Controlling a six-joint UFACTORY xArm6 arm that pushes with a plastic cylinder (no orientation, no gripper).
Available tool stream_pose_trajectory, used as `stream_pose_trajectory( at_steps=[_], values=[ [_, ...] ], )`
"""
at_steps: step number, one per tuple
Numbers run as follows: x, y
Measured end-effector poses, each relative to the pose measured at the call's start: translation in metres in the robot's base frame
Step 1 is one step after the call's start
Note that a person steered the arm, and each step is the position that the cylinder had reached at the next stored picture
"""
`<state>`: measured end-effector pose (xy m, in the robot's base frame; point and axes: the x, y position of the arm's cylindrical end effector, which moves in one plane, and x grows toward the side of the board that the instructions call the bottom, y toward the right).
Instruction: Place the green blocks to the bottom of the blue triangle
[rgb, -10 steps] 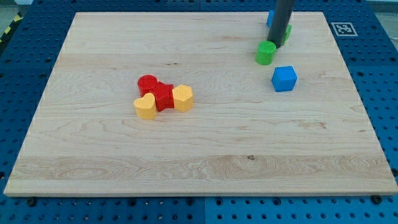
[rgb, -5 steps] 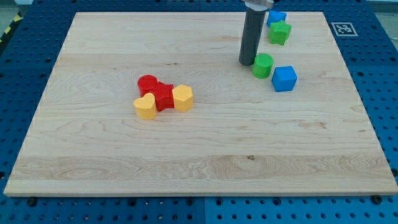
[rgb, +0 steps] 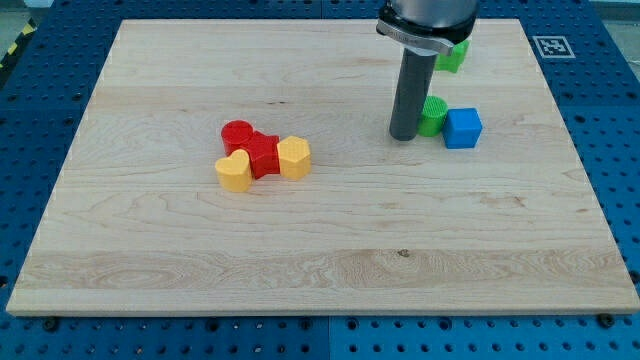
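The rod stands upright over the wooden board, and the arm carries no gripper, so nothing is grasped or clamped; it can only push. My tip rests on the board at the view's left side of the green cylinder, touching it or just beside it. The cylinder in turn sits against the blue cube, which lies at its right in the view, so any further slide that way pushes the cube along.

Toward the view's top, a second green block shows only partly from behind the rod's housing; its shape cannot be made out. The blue triangle is hidden behind the arm in this view.

Well apart, at the view's left of centre, a tight cluster lies together: a red cylinder, a red block touching it, a yellow heart-like block at the cluster's lower left, and a yellow hexagonal block at its right. A black-and-white marker tag sits at the board's upper right corner.
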<state>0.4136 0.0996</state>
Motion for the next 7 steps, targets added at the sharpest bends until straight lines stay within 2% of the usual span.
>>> stream_pose_trajectory(
  at_steps=[4, 5, 6, 7],
  values=[
    [-0.054, 0.071],
    [-0.055, 0.065],
    [-0.043, 0.037],
    [-0.022, 0.034]
  ],
)
